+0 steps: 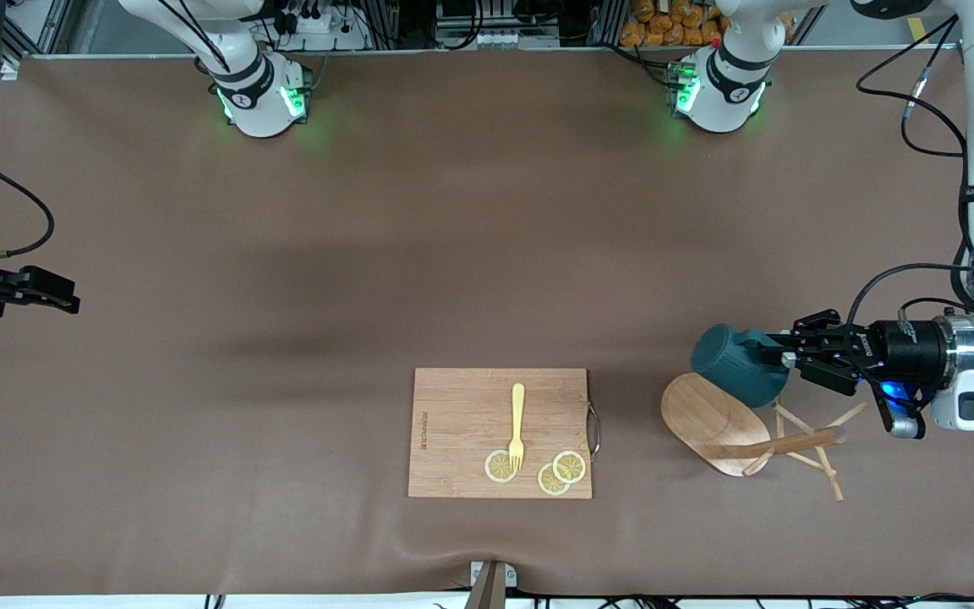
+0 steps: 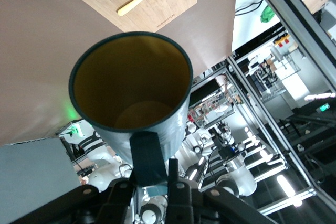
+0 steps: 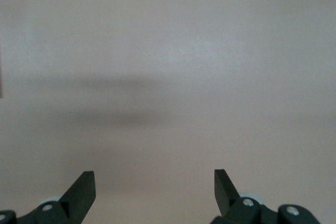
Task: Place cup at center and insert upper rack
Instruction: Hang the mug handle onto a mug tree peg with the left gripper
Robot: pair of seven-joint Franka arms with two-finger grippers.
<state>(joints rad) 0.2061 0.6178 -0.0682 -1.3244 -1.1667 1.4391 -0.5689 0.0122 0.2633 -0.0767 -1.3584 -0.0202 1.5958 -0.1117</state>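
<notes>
We grip the cup (image 1: 736, 365) by its handle in our left gripper (image 1: 785, 357), above the upper rack (image 1: 736, 427), ready for centering | right gripper (image 3: 155, 187) waits spread wide, well apart from the rack.

The mug (image 1: 736, 365) clamped at its handle between the black fingers of the left gripper (image 1: 790, 353) is dark teal with faint ribbing outside and a yellowish-tan inside. Just under it, the mug tree (image 1: 728, 427) is pale, streaky bamboo. The cutting board (image 1: 462, 431) is light brown wood grain, carrying a pale yellow fork (image 1: 517, 423) and yellow lemon slices (image 1: 560, 472) with white rims. The table (image 1: 369, 254) is plain dull brown. The right gripper (image 3: 155, 190) has black fingers.
</notes>
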